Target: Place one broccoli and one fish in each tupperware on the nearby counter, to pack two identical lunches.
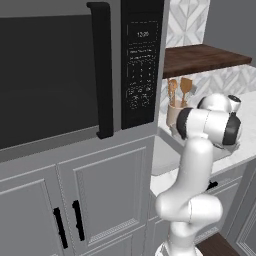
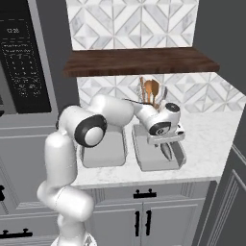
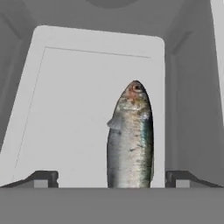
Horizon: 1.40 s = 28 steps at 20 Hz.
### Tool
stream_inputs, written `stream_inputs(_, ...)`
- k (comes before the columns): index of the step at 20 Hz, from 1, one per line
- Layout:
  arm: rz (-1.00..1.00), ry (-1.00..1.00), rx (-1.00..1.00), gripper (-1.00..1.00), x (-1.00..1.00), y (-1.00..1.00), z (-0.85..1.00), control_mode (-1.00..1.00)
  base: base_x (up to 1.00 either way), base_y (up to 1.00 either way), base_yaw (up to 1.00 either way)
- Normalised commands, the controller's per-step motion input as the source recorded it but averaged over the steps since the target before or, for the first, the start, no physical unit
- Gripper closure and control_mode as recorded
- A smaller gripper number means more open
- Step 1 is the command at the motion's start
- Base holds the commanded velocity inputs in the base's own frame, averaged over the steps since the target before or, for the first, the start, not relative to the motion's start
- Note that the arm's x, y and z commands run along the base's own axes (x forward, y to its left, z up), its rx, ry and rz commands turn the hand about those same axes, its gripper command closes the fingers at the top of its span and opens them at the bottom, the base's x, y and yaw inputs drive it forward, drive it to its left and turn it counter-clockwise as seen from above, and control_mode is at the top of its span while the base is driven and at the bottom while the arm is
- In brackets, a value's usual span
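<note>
Flanking fish (image 3: 130,138), wide claw (image 3: 113,178) (tupperware (image 3: 65,109) below).

White marble counter (image 2: 206,139) bearing two pale-grey tupperware trays (image 2: 103,153) side by side and a utensil crock (image 1: 174,113).

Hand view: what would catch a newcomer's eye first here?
A silvery fish lies between the open claw tips, in a pale tupperware. From the right base view, the white arm reaches over the right-hand tray on the marble counter, below a wooden shelf.
</note>
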Motion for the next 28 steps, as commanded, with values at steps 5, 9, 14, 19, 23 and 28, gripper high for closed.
stream_inputs(5,0.0,-0.03,-0.05,-1.0,-0.67,0.35,0.97,-1.0,0.0,0.0,0.0)
stream_inputs(9,0.0,0.0,-0.06,-1.0,-0.85,0.47,0.96,-1.0,0.0,0.0,0.0)
stream_inputs(14,-0.03,0.0,-0.01,-1.0,-1.0,0.53,0.81,-1.0,0.0,0.0,0.0)
stream_inputs(19,-0.06,-0.02,0.0,-1.0,-0.92,0.71,0.73,-1.0,0.0,0.0,0.0)
stream_inputs(23,-0.06,-0.08,0.0,-1.0,-0.76,0.68,0.55,-1.0,0.0,0.0,0.0)
stream_inputs(28,-0.04,-0.03,0.0,-1.0,-0.45,0.32,0.35,1.0,-0.38,0.24,-0.03)
